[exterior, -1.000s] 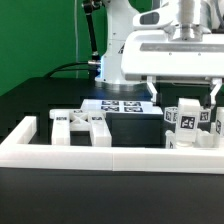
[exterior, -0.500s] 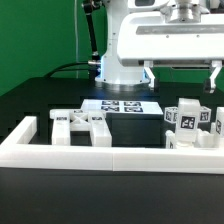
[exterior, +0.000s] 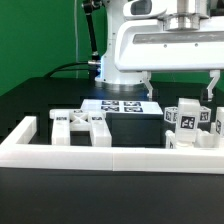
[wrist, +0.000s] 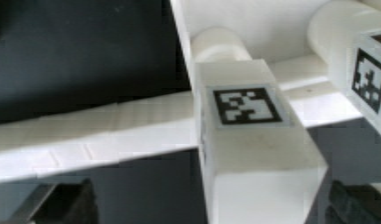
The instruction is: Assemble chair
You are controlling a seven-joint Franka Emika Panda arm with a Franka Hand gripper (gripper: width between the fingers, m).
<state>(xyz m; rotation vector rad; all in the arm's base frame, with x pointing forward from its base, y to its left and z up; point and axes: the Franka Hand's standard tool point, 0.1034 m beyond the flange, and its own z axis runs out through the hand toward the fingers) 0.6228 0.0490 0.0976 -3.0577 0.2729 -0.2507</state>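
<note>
The chair lies in loose white tagged pieces. One group (exterior: 190, 125) stands at the exterior view's right, behind the frame's front rail. Another group (exterior: 80, 125) lies at that view's left. My gripper (exterior: 180, 88) hangs open above the right group, touching nothing. In the wrist view a long white block with a tag (wrist: 245, 105) runs down between the two dark fingers (wrist: 62, 200), with a gap on each side. My gripper (wrist: 208, 205) holds nothing there. A second tagged piece (wrist: 368, 70) shows beside the block.
A long white border frame (exterior: 110, 155) runs across the front of the black table and crosses the wrist view as a pale rail (wrist: 98, 140). The marker board (exterior: 120, 105) lies flat behind the pieces. The arm's base (exterior: 120, 60) and a black cable stand behind.
The open gripper rose a little above the right group of pieces, then came partly back down. The chair pieces have not moved.
</note>
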